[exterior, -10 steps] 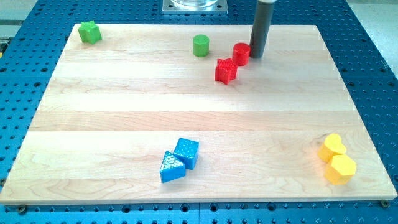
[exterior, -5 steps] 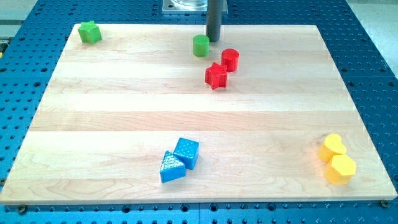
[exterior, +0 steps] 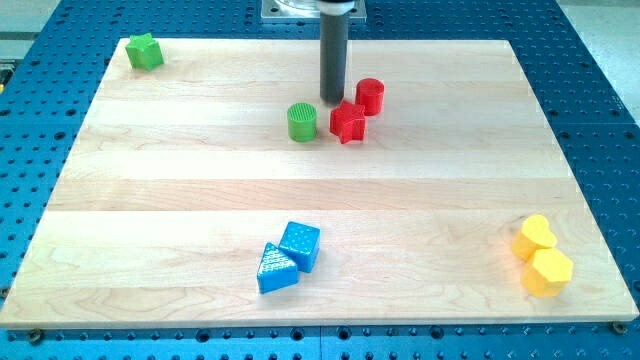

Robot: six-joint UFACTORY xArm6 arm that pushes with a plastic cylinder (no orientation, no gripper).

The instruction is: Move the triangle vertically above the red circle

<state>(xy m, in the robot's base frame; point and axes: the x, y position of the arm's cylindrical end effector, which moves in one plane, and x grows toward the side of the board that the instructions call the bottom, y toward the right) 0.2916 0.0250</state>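
My tip (exterior: pixel 332 100) sits between the green cylinder block (exterior: pixel 302 122) and red star block (exterior: pixel 347 122), with the blue triangle block (exterior: pixel 274 269) way down the wooden table (exterior: pixel 180 170); no fingers here.

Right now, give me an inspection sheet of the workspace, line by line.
Surface: wooden board on a blue perforated base.
Job's things: blue triangle near the view's bottom, touching the blue cube; red circle near the view's top, beside the red star.
Clutter: green cylinder left of the red star; green star at the top left corner; yellow heart and yellow hexagon at the bottom right.
Grippers: none; my tip sits between the green cylinder and the red circle, just above the red star.
Cables: nothing seen.
Surroundings: metal mount at the top edge.
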